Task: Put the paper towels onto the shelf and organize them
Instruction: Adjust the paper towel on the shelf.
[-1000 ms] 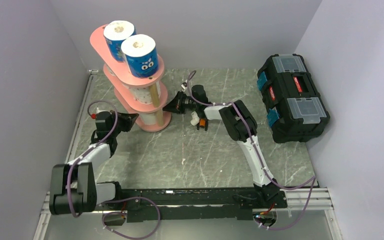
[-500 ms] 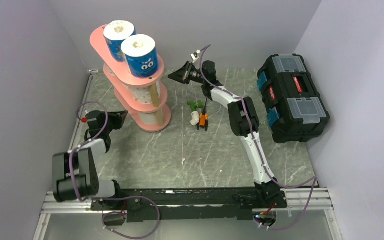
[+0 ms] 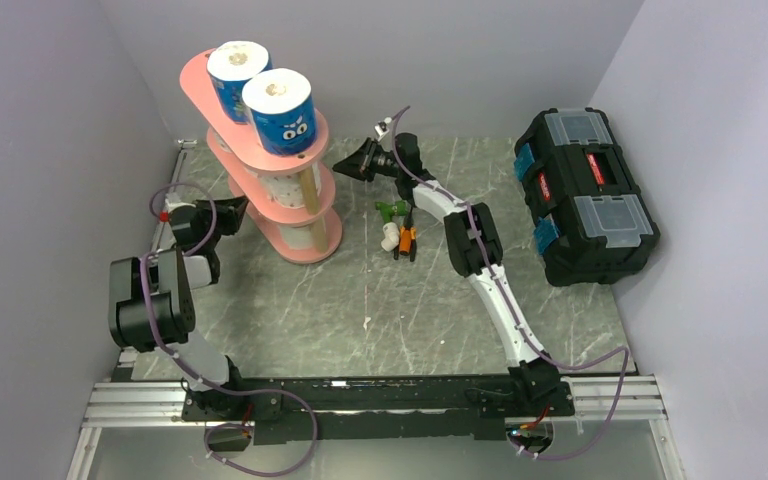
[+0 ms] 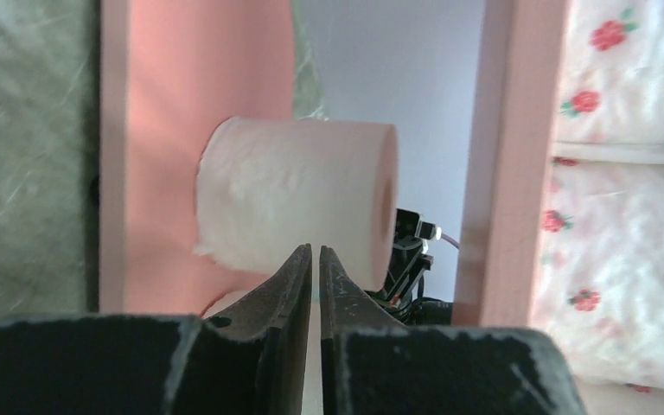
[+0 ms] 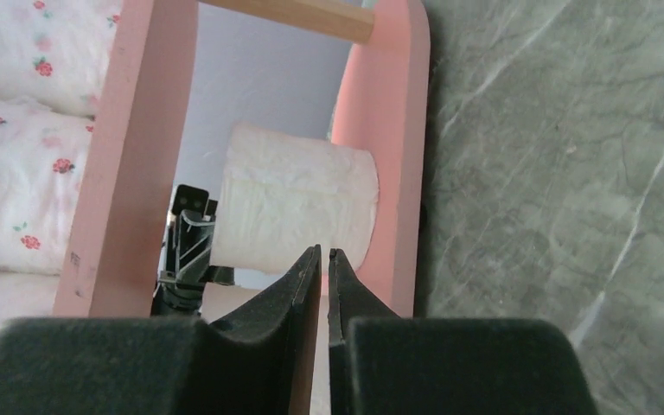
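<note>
The marbled table (image 3: 380,300) carries the pink shelf (image 3: 196,75) at its far left and a black toolbox (image 3: 585,195) at its far right. The paper towels are all on the shelf. Two blue-wrapped rolls (image 3: 280,112) stand on the top board, rose-printed rolls (image 4: 622,216) fill a tier below, and a plain white roll (image 4: 298,199) stands between two boards, on what seems to be the lowest one. The left gripper (image 4: 316,249) points at that plain roll from the shelf's left side, its jaws parted only a thin slit and holding nothing. The right gripper (image 5: 324,251) faces the same roll from the opposite side, equally narrow and empty. A few small tools (image 3: 398,232) lie on the table between shelf and toolbox.
</note>
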